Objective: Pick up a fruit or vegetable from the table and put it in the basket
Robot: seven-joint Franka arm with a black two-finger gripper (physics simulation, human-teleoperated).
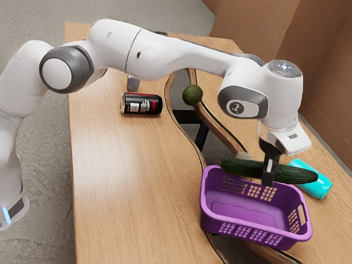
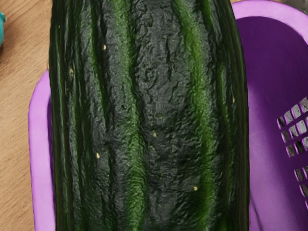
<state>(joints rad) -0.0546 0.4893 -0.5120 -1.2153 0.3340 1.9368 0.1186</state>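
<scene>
Holding long, ridged cucumber (image 1: 298,175) over purple latticed basket (image 1: 211,220), probably plastic.

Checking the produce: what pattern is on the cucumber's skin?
The cucumber is dark green with lighter lengthwise stripes and pale specks; best in the wrist view.

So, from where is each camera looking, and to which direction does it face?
Exterior view: sits raised at the arm's side, looking down across the wooden table; the white arm reaches from this view's left to the gripper.
Wrist view: sits at the arm's end, facing down onto the cucumber, very near, and the purple basket below.
Both share: cucumber, basket, some tabletop and the turquoise object.
</scene>
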